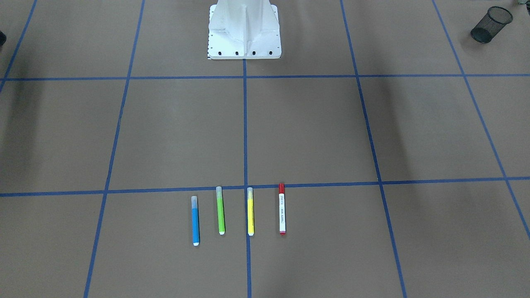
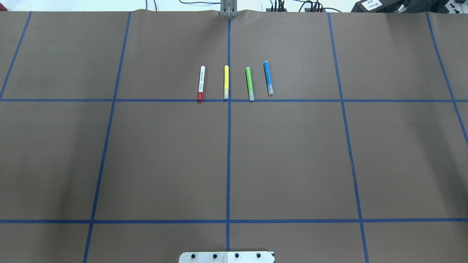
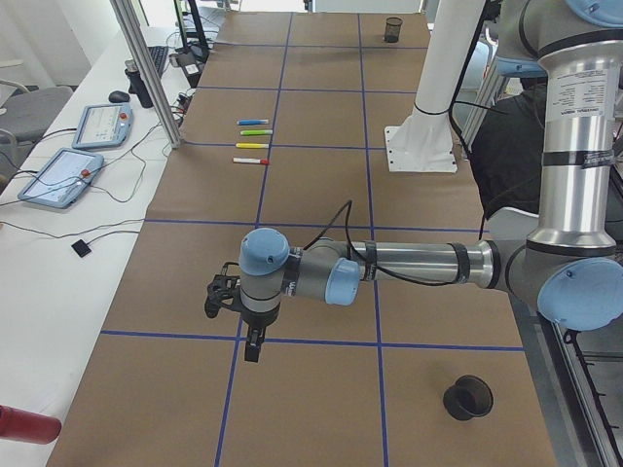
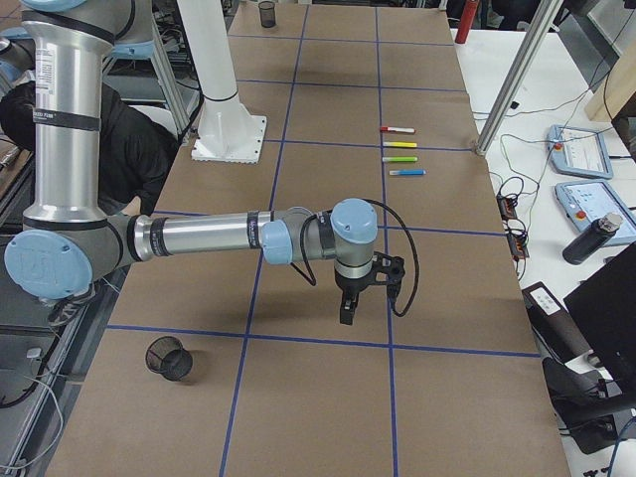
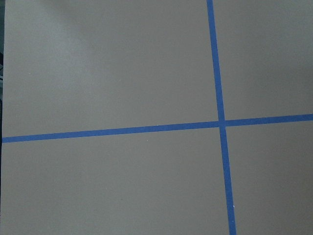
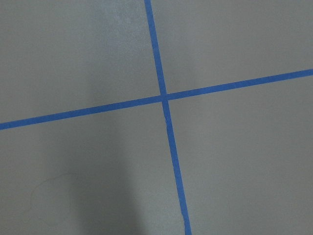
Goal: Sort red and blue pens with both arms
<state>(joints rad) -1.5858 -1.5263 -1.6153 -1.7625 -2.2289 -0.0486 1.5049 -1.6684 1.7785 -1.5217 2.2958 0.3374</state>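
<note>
Brown paper covered the table [image 2: 164, 160], ruled into large squares by blue tape lines [image 2: 228, 164]. At its near edge stood the robot's white pedestal [image 1: 244, 29].

The left arm [image 3: 409, 263] rose upright from its shoulder, then ran its forearm level out over the table toward the operators' side, with the wrist bent so that the left fingers [image 3: 251, 348] pointed straight down above a tape crossing, clear of the paper. The right arm [image 4: 199, 238] held the mirror pose at the opposite end, its right fingers [image 4: 346, 314] also hanging straight down over a crossing. Only the side cameras showed the fingers, so I could not tell whether either pair was open or closed. Both wrist cameras saw nothing but paper and tape.

One black mesh cup [image 3: 467, 397] stood at the robot's left end of the table and another mesh cup [image 4: 169, 358] at its right end.

Four markers lay parallel and apart in a row on the far side of the table, well away from both arms. From the robot's left came the red pen [image 2: 201, 83], its cap at the cross line, then a yellow marker [image 2: 226, 82] just beside the centre line, a green marker [image 2: 249, 83] and the blue pen [image 2: 268, 77], set slightly farther out.
</note>
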